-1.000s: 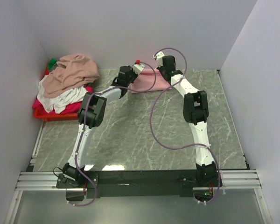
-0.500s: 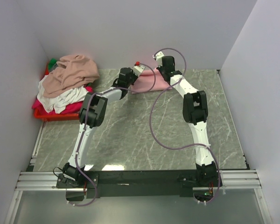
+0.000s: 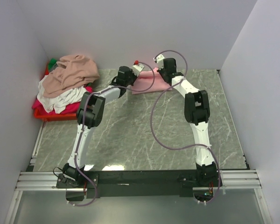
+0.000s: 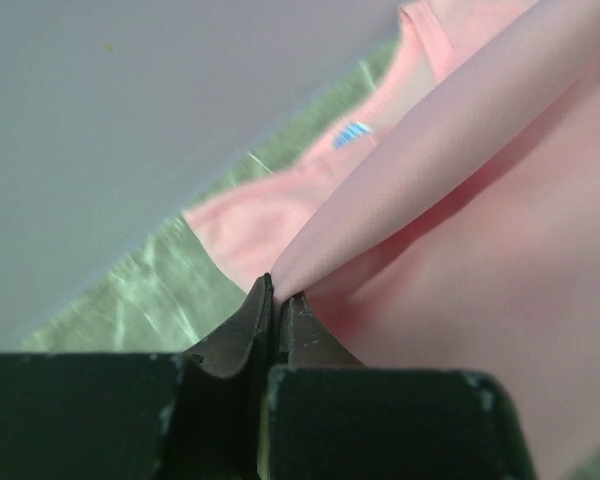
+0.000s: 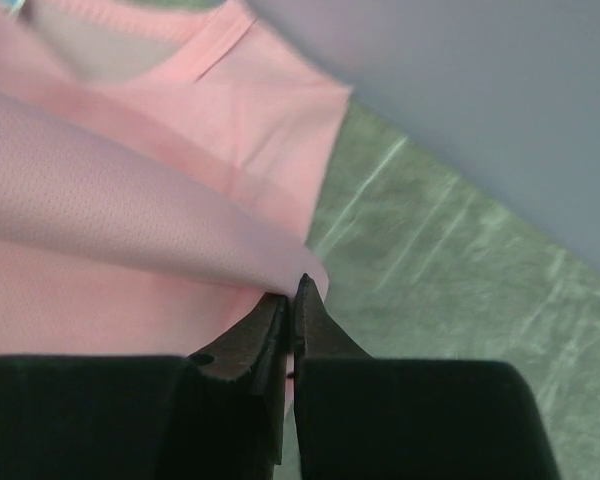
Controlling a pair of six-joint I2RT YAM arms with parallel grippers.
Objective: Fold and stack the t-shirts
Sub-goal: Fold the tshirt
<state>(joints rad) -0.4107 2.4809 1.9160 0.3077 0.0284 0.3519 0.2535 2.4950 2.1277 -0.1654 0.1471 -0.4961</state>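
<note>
- Left gripper reaches to the far middle of the table. Its jaws are pressed together on the left edge of the light pink t-shirt. The cloth rises from the tips as a rounded roll.
- Between the arms, the pink shirt lies spread at the back of the grey marbled table. Its neck opening and small blue-white label sit beyond the lifted fold.
- Right gripper pinches the same fold at the shirt's right edge, jaws closed on the cloth. With both ends held, the fold spans evenly between the arms, likely so that it can be drawn toward the front to spread the shirt flat.
- At far left, a red basket in the corner holds the unfolded heap. A tan shirt is on top, with a white shirt and a magenta shirt beneath, and a bit of green behind.
- Behind the pink shirt, the back wall stands close, leaving little room farther back.
- A purple cable loops from the right arm above the shirt and table and might brush the cloth.
</note>
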